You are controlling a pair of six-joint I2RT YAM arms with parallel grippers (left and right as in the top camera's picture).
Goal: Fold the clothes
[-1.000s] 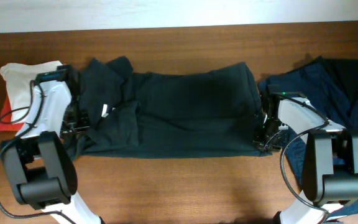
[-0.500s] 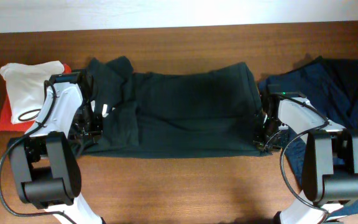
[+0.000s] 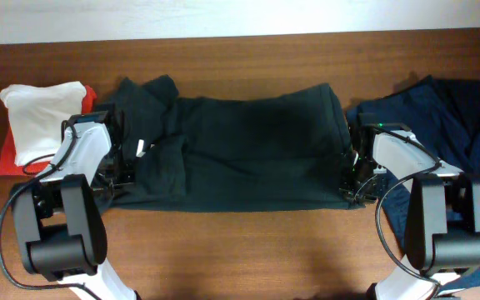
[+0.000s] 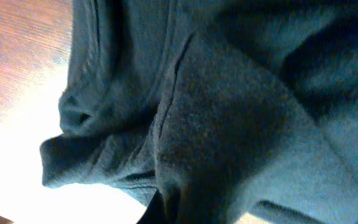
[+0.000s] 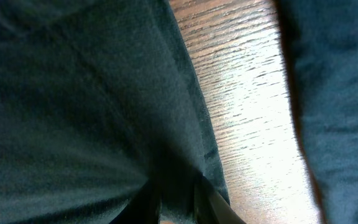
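Both ends of the dark green fleece sweatshirt (image 3: 248, 154), spread lengthwise on the brown wooden surface (image 3: 240, 250), have an arm working at them. The right gripper (image 3: 350, 185) has its fingers nearly closed with the sweatshirt's edge loose between them. Bare wood lies just to its outer side. That position looks meant to lift this end over for a fold. The left gripper (image 3: 111, 177) is buried in bunched sleeve cloth that fills its own camera, so I cannot tell whether its closed fingers are holding anything. Outward of the left gripper rests a folded white cloth (image 3: 40, 117) on a red cloth (image 3: 7, 158). Outward of the right gripper, a crumpled navy blue garment (image 3: 448, 125) probably awaits folding.
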